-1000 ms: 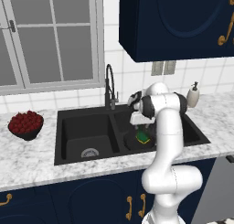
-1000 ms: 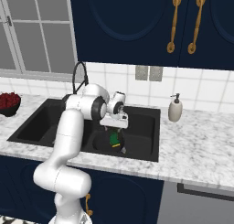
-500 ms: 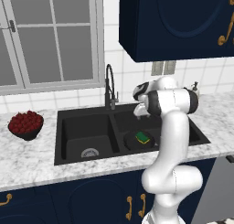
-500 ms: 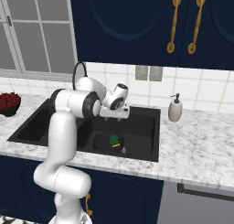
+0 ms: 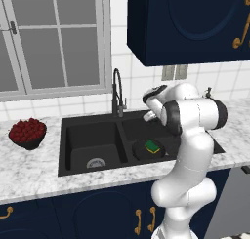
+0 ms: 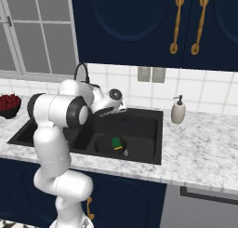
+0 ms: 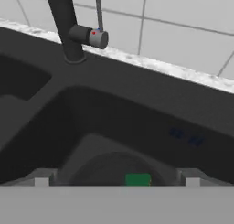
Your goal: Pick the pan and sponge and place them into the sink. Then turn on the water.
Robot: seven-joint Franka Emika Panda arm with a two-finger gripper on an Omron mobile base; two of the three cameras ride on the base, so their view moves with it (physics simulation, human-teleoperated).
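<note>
Sponge (image 5: pixel 153 146), the yellow-and-green block, lies on the round black pan (image 5: pixel 141 150) in the matte black sink's (image 5: pixel 97 123) right basin. The wide-open, empty gripper (image 6: pixel 116 106) could overshoot the faucet's lever (image 7: pixel 95 38) and bump the black arched faucet (image 5: pixel 117 94).
</note>
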